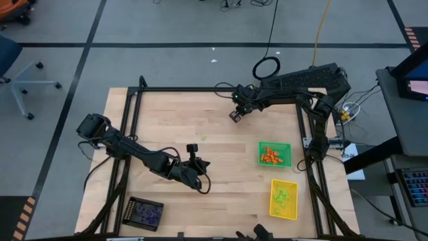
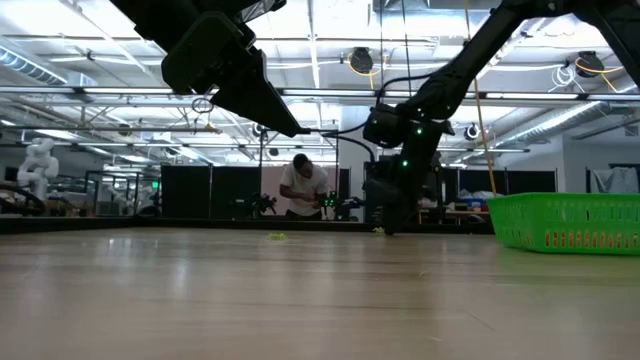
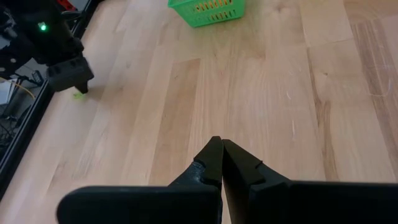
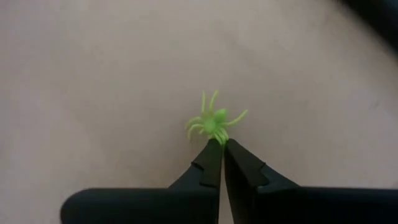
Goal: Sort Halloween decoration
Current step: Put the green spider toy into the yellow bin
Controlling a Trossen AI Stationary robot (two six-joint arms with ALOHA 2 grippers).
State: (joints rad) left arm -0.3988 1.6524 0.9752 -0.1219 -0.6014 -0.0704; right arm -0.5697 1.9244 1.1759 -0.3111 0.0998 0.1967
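A tiny lime green plastic spider [image 4: 214, 121], one piece of the Halloween decoration, lies on the wood table near its far edge. My right gripper [image 4: 222, 146] is down at the table [image 1: 235, 116], shut on the spider. From the left wrist view the spider shows as a green speck [image 3: 79, 94] under those fingers. Another small green piece [image 1: 204, 138] lies loose mid-table. My left gripper [image 3: 221, 146] hangs shut above bare wood near the middle of the table, with nothing in it. My right gripper pinches the spider between its two fingertips, on the edge of the body nearest the fingers [image 4: 217, 138]. The fingers come steeply from above. The rest of the spider sticks out beyond the tips, legs spread, flat on the tabletop.
A green tray [image 1: 275, 154] with orange trinkets and a yellow tray [image 1: 283, 199] with lime green ones stand at the right. A black tray [image 1: 145, 213] with purple ones sits at the near left. A person [image 2: 303, 187] stands in the room beyond the table.
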